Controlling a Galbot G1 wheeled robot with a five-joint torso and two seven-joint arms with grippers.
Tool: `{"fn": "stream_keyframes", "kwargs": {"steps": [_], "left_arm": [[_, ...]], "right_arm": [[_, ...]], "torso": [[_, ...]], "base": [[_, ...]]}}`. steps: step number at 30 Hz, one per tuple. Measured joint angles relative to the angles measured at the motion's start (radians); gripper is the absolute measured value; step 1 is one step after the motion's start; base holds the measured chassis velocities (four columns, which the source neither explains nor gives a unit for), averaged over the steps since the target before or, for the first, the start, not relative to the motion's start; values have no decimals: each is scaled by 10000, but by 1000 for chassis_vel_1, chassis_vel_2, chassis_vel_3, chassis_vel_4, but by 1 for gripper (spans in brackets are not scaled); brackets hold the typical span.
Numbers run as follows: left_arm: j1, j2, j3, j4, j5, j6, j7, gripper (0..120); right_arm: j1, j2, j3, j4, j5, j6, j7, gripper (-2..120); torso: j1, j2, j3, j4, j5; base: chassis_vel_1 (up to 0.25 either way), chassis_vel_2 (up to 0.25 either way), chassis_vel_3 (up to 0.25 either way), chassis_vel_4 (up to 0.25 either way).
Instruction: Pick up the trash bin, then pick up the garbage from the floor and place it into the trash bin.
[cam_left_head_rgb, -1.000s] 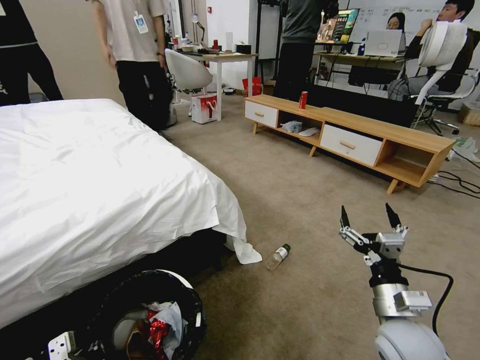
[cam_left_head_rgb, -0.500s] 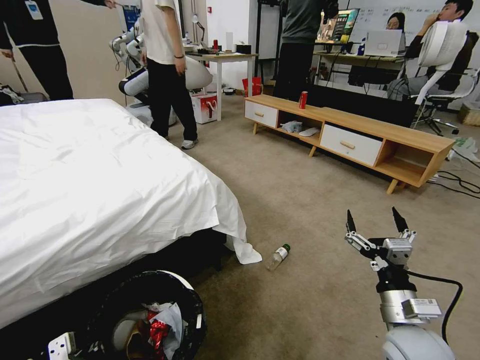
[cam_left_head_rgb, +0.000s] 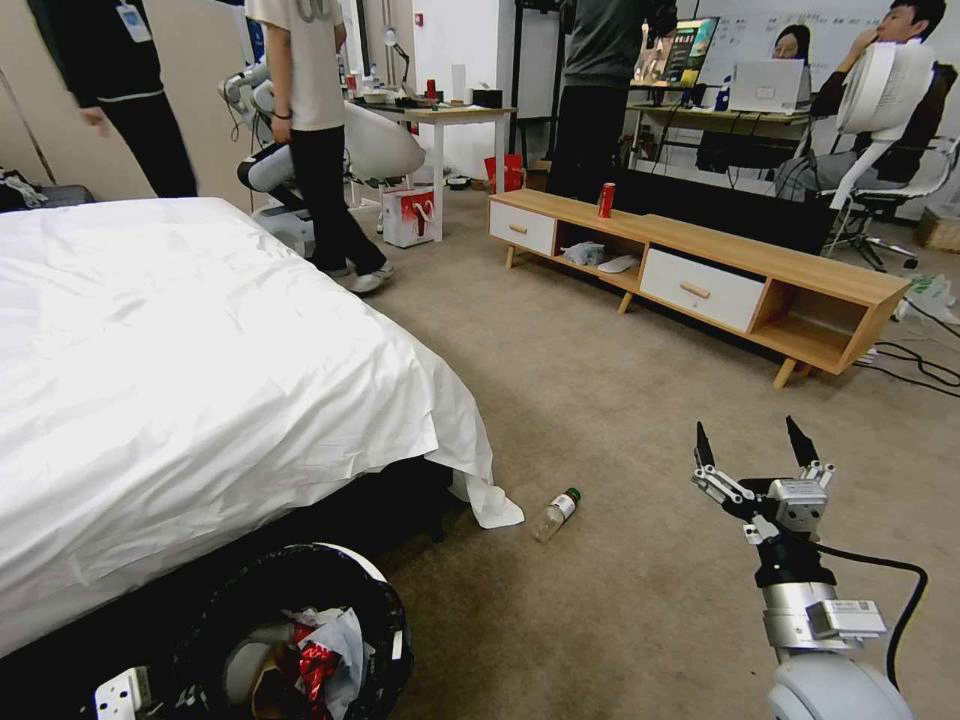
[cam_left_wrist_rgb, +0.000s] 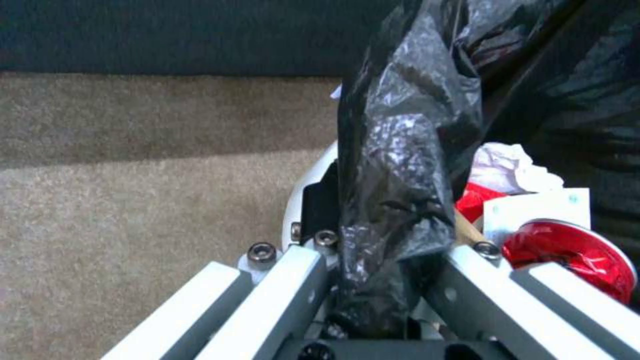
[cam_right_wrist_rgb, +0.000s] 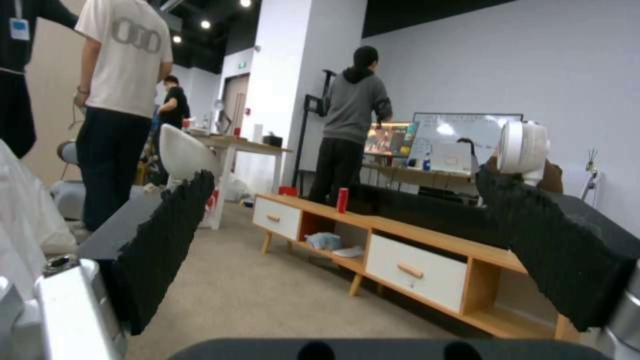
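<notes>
The trash bin, white-rimmed and lined with a black bag, sits at the lower left beside the bed. Crumpled white tissue and a crushed red can lie inside it. My left gripper is shut on the bin's bag-covered rim, and its white body shows at the bin's left. A clear bottle with a green cap lies on the carpet by the bed corner. My right gripper hangs open above the carpet to the bottle's right, nothing between its black fingers.
The white-sheeted bed takes up the left side. A low wooden cabinet with an upright red can stands across the carpet. Cables lie at the right. People and another robot stand beyond the bed.
My right gripper has dropped a little lower and to the right, still open. The people behind the bed have walked about. The bin and the bottle have stayed put.
</notes>
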Motion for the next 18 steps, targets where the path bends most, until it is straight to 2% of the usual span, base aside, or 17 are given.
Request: {"fn": "stream_keyframes", "kwargs": {"steps": [18], "left_arm": [[-40,-31,-55,20,7,-15,18,0]], "right_arm": [[369,-207,-586,-243,178,86,-201,100]], "torso": [[0,0,0,0,0]], "base": [[0,0,0,0]]}}
